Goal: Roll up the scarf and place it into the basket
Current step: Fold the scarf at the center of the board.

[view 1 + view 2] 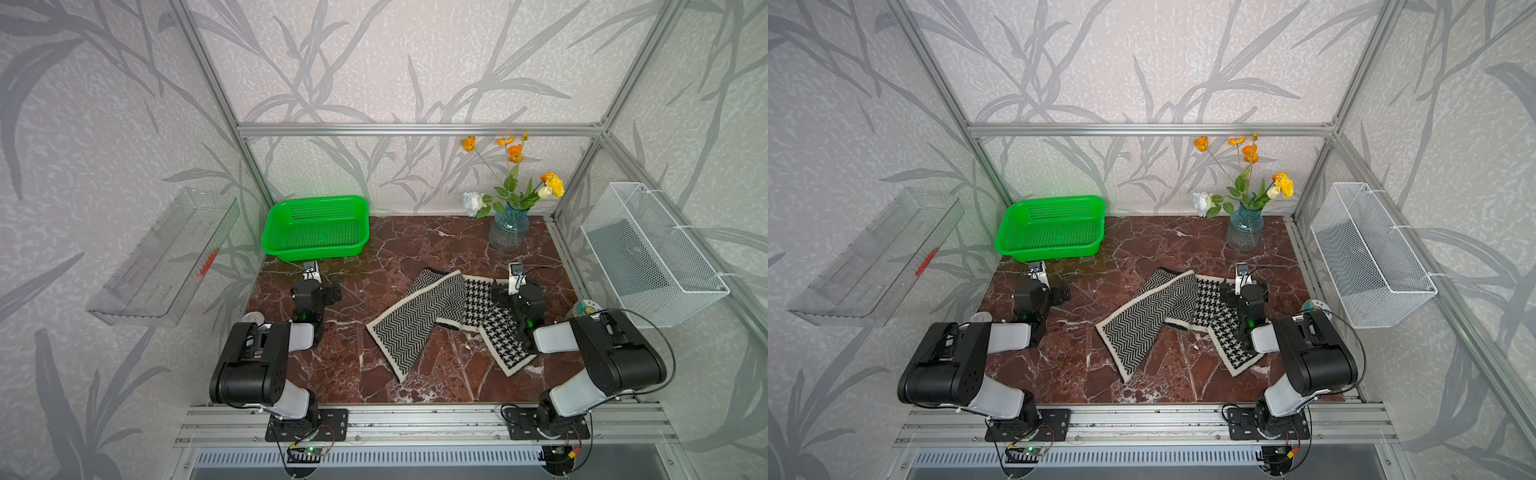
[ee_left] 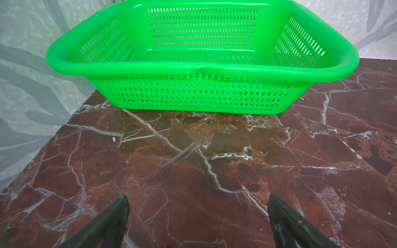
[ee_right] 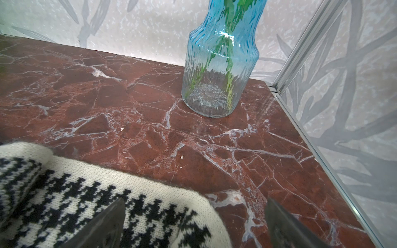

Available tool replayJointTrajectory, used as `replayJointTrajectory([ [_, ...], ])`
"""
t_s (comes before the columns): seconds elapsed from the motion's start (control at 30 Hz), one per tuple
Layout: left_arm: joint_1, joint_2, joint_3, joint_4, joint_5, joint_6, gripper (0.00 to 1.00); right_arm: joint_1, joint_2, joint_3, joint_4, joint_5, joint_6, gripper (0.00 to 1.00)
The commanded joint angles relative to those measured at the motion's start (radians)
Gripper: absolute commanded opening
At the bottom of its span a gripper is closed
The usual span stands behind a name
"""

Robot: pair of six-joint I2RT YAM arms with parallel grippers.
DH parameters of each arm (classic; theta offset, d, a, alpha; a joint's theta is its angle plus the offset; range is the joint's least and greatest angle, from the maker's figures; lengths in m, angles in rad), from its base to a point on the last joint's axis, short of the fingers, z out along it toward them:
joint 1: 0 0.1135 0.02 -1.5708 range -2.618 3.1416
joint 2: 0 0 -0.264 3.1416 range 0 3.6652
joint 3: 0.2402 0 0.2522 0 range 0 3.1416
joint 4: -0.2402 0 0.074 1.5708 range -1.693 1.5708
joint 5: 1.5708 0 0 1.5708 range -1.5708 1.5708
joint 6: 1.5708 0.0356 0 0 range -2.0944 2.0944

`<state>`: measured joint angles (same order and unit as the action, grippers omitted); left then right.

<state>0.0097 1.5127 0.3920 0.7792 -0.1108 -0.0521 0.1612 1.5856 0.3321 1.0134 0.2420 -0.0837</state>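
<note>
The black-and-white knitted scarf lies bent in a V on the marble table, herringbone face on the left limb, houndstooth on the right. The green basket stands empty at the back left corner. My left gripper hovers open over bare marble, facing the basket's near rim. My right gripper is open above the scarf's far houndstooth corner. One finger is over the knit, the other over marble. Nothing sits between either pair of jaws.
A blue glass vase with flowers stands at the back right, just beyond the right gripper. A white wire-mesh basket hangs on the right wall, a clear plastic tray on the left wall. A metal frame post edges the table.
</note>
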Motion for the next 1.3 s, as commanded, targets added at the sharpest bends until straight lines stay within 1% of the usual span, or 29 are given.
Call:
replayJointTrajectory([
  [0.0, 0.006, 0.008, 0.022, 0.016, 0.003, 0.013, 1.00, 0.006, 0.010, 0.022, 0.024, -0.004, -0.007, 0.99],
  [0.27, 0.007, 0.007, 0.021, 0.017, 0.006, 0.012, 0.99, 0.006, 0.011, 0.021, 0.024, -0.006, -0.007, 0.99],
  [0.37, 0.006, -0.009, 0.043, -0.029, 0.019, 0.019, 1.00, 0.006, 0.010, 0.019, 0.027, -0.004, -0.007, 0.99],
  [0.47, 0.006, -0.034, 0.117, -0.183, 0.055, 0.039, 1.00, 0.016, -0.001, 0.016, 0.030, 0.030, -0.010, 0.99],
  [0.53, 0.001, -0.041, 0.188, -0.317, 0.096, 0.068, 1.00, 0.022, -0.033, 0.023, -0.009, 0.045, -0.011, 0.99],
  [0.67, -0.018, -0.055, 0.290, -0.476, -0.009, 0.049, 1.00, 0.079, -0.118, 0.043, -0.101, 0.138, -0.062, 0.99],
  [0.7, -0.022, -0.060, 0.318, -0.519, -0.033, 0.032, 0.99, 0.095, -0.141, 0.053, -0.127, 0.159, -0.075, 0.99],
  [0.73, -0.025, -0.064, 0.349, -0.573, -0.055, -0.021, 0.99, 0.112, -0.162, 0.061, -0.151, 0.182, -0.091, 0.99],
  [0.87, -0.055, -0.065, 0.497, -0.793, 0.001, -0.187, 1.00, 0.198, -0.258, 0.094, -0.261, 0.278, -0.153, 0.99],
  [0.93, -0.107, -0.061, 0.561, -0.901, -0.004, -0.242, 1.00, 0.242, -0.322, 0.117, -0.385, 0.336, -0.148, 0.99],
  [0.97, -0.135, -0.058, 0.586, -0.946, -0.017, -0.261, 0.99, 0.247, -0.356, 0.132, -0.461, 0.335, -0.123, 0.99],
  [1.03, -0.207, -0.052, 0.647, -1.068, -0.061, -0.309, 0.99, 0.250, -0.439, 0.167, -0.655, 0.320, -0.015, 0.99],
  [1.1, -0.264, -0.046, 0.694, -1.169, -0.073, -0.374, 1.00, 0.249, -0.514, 0.191, -0.820, 0.292, 0.086, 0.99],
  [1.2, -0.332, -0.048, 0.723, -1.279, -0.072, -0.515, 1.00, 0.249, -0.617, 0.211, -1.023, 0.237, 0.209, 0.99],
  [1.27, -0.377, -0.064, 0.709, -1.314, -0.104, -0.616, 0.99, 0.250, -0.677, 0.216, -1.137, 0.220, 0.277, 0.99],
])
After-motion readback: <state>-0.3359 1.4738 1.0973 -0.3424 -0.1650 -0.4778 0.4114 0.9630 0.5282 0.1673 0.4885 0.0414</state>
